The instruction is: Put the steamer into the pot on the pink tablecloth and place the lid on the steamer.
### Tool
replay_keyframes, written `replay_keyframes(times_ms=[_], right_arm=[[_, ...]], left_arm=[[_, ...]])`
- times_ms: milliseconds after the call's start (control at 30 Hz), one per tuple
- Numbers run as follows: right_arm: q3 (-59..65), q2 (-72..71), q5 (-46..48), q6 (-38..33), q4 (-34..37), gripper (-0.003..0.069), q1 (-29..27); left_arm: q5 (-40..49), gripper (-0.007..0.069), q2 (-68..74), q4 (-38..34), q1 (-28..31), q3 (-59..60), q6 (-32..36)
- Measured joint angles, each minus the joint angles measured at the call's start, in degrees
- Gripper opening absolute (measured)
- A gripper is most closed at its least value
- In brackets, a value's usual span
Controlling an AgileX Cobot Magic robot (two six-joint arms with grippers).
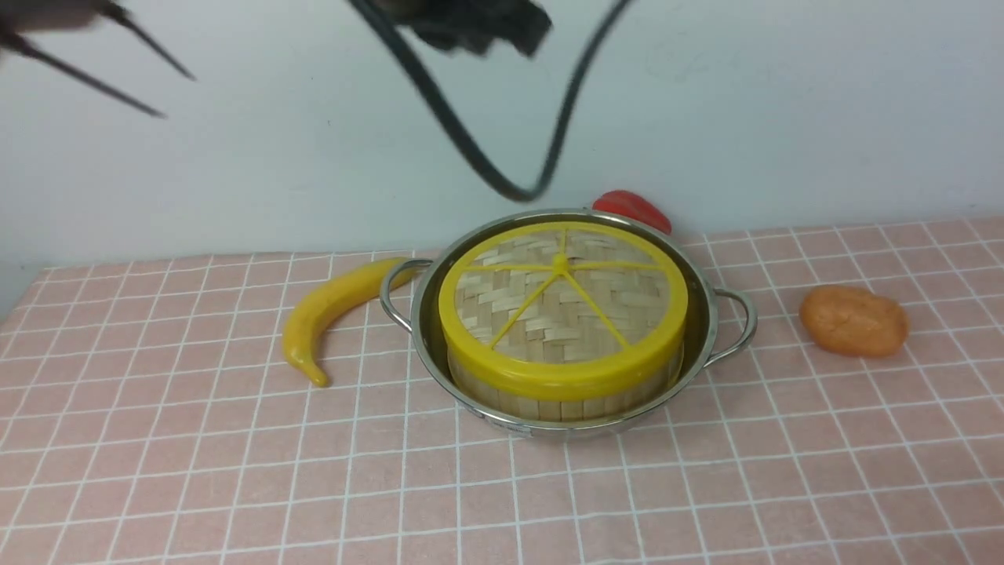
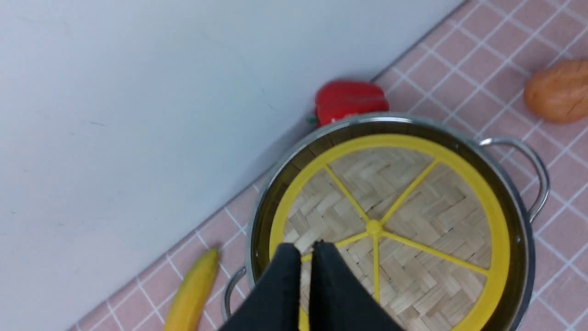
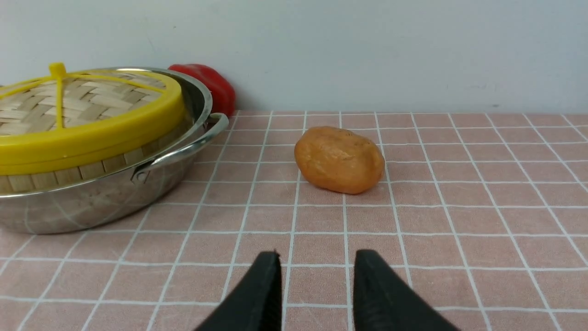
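Pink tablecloth [image 1: 196, 471] bears pot [image 1: 710, 329] holding steamer [image 1: 561, 404], lid [image 1: 561, 306] on.

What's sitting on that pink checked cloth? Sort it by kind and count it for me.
Cookware: 3 (pot, steamer, lid)
Toy food: 3 (banana, red pepper, potato)
Total: 6

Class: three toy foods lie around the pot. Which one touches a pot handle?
The banana: its tip meets the pot's left handle. The red pepper sits behind; the potato lies apart.
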Motion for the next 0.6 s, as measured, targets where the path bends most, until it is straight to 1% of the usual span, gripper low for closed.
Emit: replay_keyframes(times_ms=[67,133,300,600], right_arm=[[0.00,0.00,0.00,0.00,0.00,0.0243,0.00],[0.00,0.00,0.00,0.00,0.00,0.0243,0.00],[0.00,0.00,0.00,0.00,0.00,0.0243,0.00],[0.00,0.00,0.00,0.00,0.00,0.0243,0.00]], left_arm=[[0.01,-0.0019,-2.60,-0.07,0.00,0.00,-0.83],[0.06,-0.0023,-4.14,-0.07,0.00,0.00,-1.29],[0.18,-0.0022,-7.78,-0.01,0.00,0.00,-1.60],[0.25,-0.0008,-7.53,-0.08,0.00,0.15,-1.71]])
